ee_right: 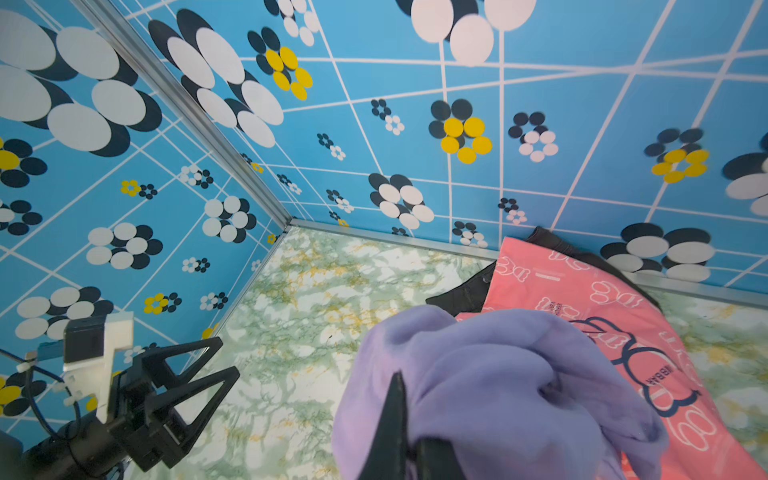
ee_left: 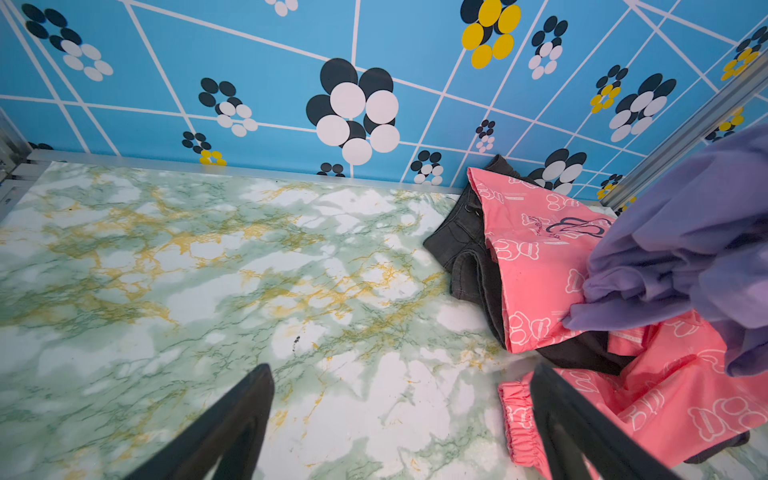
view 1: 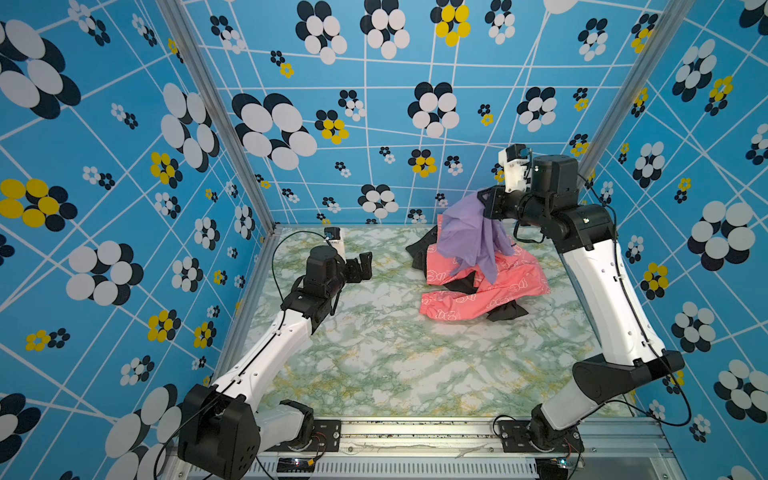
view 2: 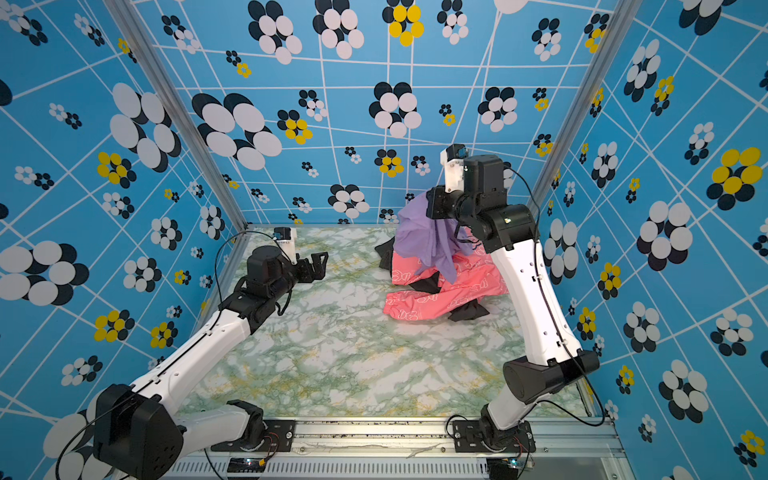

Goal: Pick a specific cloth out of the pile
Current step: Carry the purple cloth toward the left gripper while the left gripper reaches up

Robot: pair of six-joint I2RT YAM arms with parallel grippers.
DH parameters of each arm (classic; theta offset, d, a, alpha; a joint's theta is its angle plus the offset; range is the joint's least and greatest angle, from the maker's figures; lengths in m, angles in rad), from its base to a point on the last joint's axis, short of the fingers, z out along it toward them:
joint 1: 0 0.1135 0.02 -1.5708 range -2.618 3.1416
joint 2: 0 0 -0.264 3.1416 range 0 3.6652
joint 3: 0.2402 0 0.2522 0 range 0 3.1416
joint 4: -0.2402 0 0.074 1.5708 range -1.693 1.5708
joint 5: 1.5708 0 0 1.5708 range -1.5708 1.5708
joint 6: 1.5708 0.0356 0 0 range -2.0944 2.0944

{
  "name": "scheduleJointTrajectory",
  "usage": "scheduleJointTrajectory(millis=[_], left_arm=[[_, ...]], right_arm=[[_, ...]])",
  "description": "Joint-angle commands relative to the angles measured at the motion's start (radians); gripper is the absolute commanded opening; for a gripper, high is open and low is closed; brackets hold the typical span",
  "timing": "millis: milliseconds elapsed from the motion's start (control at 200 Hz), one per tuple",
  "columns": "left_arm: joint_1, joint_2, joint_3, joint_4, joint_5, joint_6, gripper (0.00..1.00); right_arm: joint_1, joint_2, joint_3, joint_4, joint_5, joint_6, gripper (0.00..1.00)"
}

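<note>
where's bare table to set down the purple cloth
Bare green-marbled tabletop fills the near half and the left side around the open left gripper. Crowded far right: coral-pink and black pile under the hanging lavender cloth.

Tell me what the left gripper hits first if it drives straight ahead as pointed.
Likely the back wall, across bare table: the open left gripper aims just beside the pile, though depth is unclear and its black garment might brush.

Bench (view 1: 374, 365) open across its near and left parts; the pile (view 1: 498, 286) fills the far right corner against the back wall (view 1: 374, 124), the cloth (view 1: 469, 232) hanging over it; left gripper (view 1: 363, 266) stands apart, left of the pile
</note>
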Motion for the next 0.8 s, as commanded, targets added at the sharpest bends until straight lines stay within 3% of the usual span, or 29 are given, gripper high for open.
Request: scheduleJointTrajectory(millis=[0,325,510,640,795], left_arm=[[-0.012,0.015,0.048,0.0,-0.065,0.001,0.97],[-0.008,0.006,0.042,-0.018,-0.155,0.015,0.99],[0.037,-0.013,0.061,-0.026,-0.114,-0.009,0.99],[0.067,-0.032,0.06,-0.023,-0.107,-0.052,0.98],[0.073,-0.072,0.025,0.014,-0.128,-0.054,0.98]], right_arm=[[0.031,0.046,-0.009,0.045,-0.114,0.017,0.0],[0.155,0.173,0.102,0.042,-0.211,0.017,0.0],[0.23,0.395,0.512,-0.09,-0.193,0.003,0.0],[0.244,0.581,0.817,-0.126,-0.194,0.092,0.0],[0.28,0.561,0.69,-0.015,-0.178,0.122,0.0]])
